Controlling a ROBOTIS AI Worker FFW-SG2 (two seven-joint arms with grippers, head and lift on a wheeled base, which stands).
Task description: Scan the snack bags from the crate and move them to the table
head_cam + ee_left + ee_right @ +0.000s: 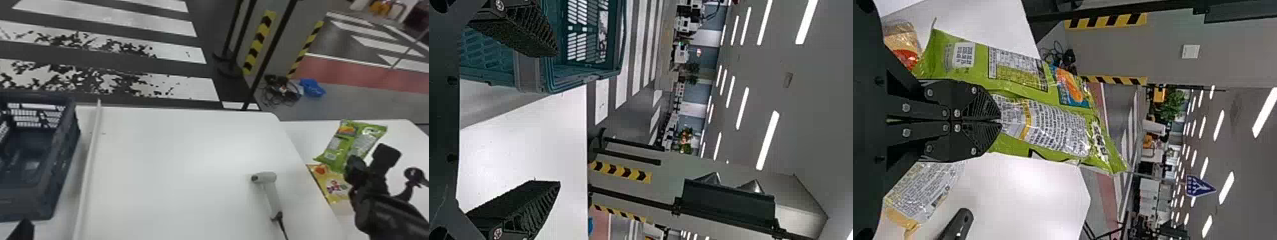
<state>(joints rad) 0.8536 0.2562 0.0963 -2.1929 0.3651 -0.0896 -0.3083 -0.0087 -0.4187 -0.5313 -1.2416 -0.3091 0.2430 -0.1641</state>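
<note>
Snack bag (pixel 354 140) over side table (pixel 402 134), near its far left corner; right gripper (pixel 999 120) clenched on it. Likely set-down: lower level, clear of yellow bag (pixel 333 188), ease free without dragging. Left gripper (pixel 557 118) spread, empty. Table contact unclear; pinched part hidden; crate (pixel 63 150) cut off in head view.

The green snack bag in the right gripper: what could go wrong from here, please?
The right gripper pinches only a small part of the green snack bag, so it might twist or slip. In the head view, the yellow bag lies close by, so the green one could land on it.
</note>
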